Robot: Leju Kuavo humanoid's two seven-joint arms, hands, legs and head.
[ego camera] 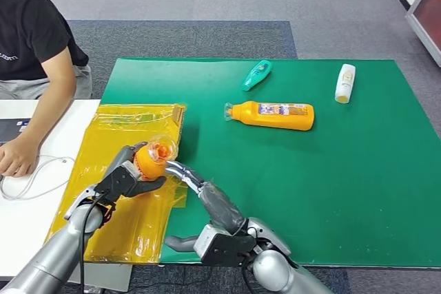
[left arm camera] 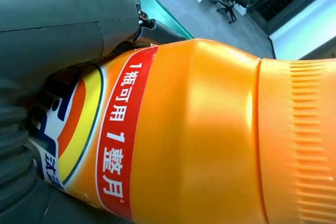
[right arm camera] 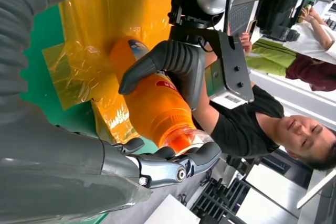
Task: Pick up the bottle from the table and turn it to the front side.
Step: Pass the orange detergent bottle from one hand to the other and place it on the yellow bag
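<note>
Currently, head view puts the left hand (ego camera: 122,178) gripping the orange bottle (ego camera: 151,162) at eight o'clock over yellow film (ego camera: 135,125), right hand (ego camera: 200,187) fingertips touching its cap; left wrist view shows its red label band (left arm camera: 118,135); right wrist view confirms both.

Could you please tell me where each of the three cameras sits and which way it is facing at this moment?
Head view: high on the body, looking forward and down at the green table; both silver arms enter from below.
Left wrist view: behind the left hand, close on the orange bottle it grips.
Right wrist view: behind the right hand, facing the bottle's clear cap end.
Shared: all three show that held bottle.
</note>
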